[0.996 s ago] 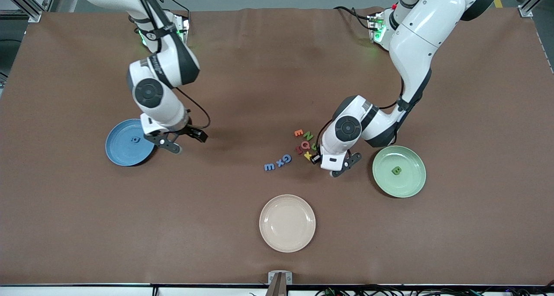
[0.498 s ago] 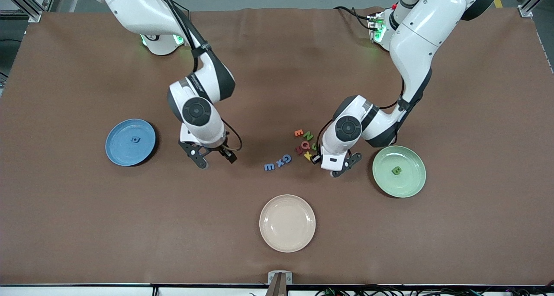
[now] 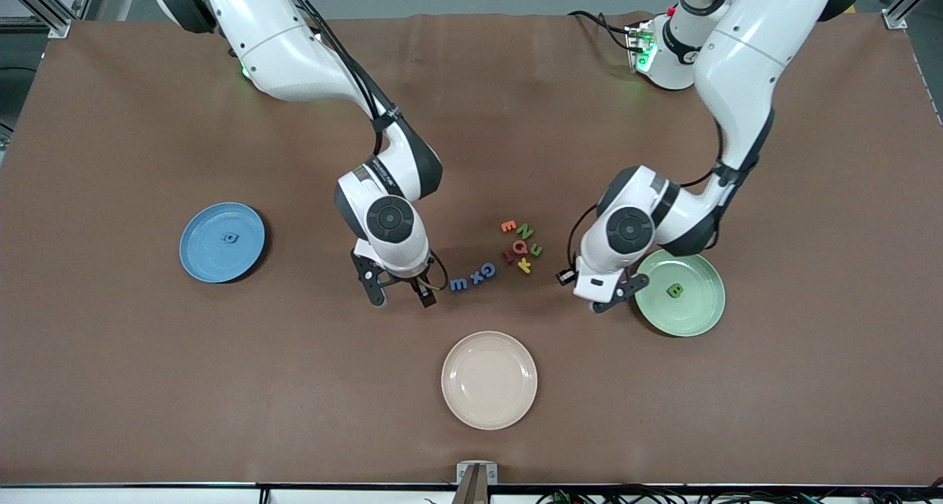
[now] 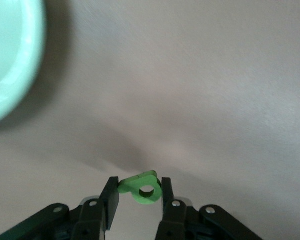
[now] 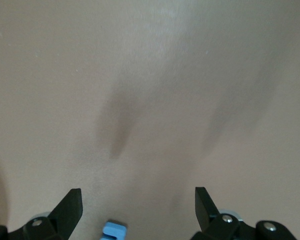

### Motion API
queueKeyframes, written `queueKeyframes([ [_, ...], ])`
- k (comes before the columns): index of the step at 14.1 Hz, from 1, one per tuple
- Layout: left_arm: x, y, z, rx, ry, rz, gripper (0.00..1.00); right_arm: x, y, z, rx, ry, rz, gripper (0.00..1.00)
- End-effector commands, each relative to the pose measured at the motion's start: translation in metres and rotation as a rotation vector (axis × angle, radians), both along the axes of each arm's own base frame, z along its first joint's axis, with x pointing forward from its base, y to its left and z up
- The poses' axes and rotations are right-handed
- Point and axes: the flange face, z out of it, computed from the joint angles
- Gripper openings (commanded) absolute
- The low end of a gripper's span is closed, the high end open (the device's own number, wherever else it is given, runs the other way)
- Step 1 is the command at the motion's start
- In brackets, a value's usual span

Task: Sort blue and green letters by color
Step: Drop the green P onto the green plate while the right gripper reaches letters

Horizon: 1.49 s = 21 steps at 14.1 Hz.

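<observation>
My left gripper (image 3: pixel 617 296) is shut on a green letter (image 4: pixel 141 186) and holds it above the mat, beside the green plate (image 3: pixel 700 309). That plate holds a green B (image 3: pixel 674 290), and its rim shows in the left wrist view (image 4: pixel 15 60). My right gripper (image 3: pixel 401 296) is open and empty, just beside the blue letters: an E (image 3: pixel 458 284), an x (image 3: pixel 477 275) and a G (image 3: pixel 488 270). The blue E (image 5: pixel 113 230) shows between its open fingers. One blue letter (image 3: pixel 231 237) lies on the blue plate (image 3: pixel 202 257). A green N (image 3: pixel 524 231) and another green letter (image 3: pixel 537 250) lie in the mixed cluster.
An orange E (image 3: pixel 508 226), a pink Q (image 3: pixel 519 248), a red letter (image 3: pixel 510 254) and a yellow K (image 3: pixel 524 265) lie among the green ones. A beige plate (image 3: pixel 489 408) stands nearer the front camera, at the table's middle.
My right gripper has swept from the blue plate across to the blue letters. My left gripper has moved away from the letter cluster toward the green plate with the green letter.
</observation>
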Motion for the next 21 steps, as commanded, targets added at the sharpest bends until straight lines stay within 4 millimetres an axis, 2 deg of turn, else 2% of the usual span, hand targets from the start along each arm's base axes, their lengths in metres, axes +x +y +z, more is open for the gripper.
queueKeyframes([
  [1, -0.007, 0.034, 0.016, 0.008, 0.017, -0.070, 0.11, 0.012, 0.024, -0.012, 0.004, -0.030, -0.066, 0.98],
  [3, -0.006, 0.065, 0.017, -0.009, 0.033, -0.121, 0.11, 0.013, 0.042, -0.023, 0.015, -0.044, -0.088, 0.97],
  [6, -0.006, 0.097, 0.019, -0.016, 0.041, -0.176, 0.11, 0.010, 0.058, -0.033, 0.029, -0.061, -0.088, 0.94],
  [8, 0.000, 0.123, 0.017, -0.023, 0.045, -0.198, 0.11, 0.003, 0.068, -0.034, 0.037, -0.067, -0.074, 0.83],
  [12, 0.006, 0.162, 0.010, 0.013, 0.041, -0.242, 0.11, -0.003, 0.075, -0.034, 0.037, -0.065, -0.056, 0.59],
  [15, 0.001, 0.177, 0.000, 0.031, 0.051, -0.262, 0.11, -0.007, 0.077, -0.037, 0.031, -0.058, -0.052, 0.50],
  [18, -0.004, 0.178, -0.005, 0.033, 0.059, -0.268, 0.12, -0.009, 0.077, -0.039, 0.025, -0.053, -0.049, 0.50],
  [20, -0.003, 0.177, -0.007, 0.029, 0.053, -0.270, 0.16, -0.010, 0.077, -0.042, 0.020, -0.049, -0.047, 0.50],
  [21, -0.003, 0.177, -0.008, 0.026, 0.052, -0.269, 0.22, -0.010, 0.077, -0.042, 0.019, -0.050, -0.046, 0.47],
])
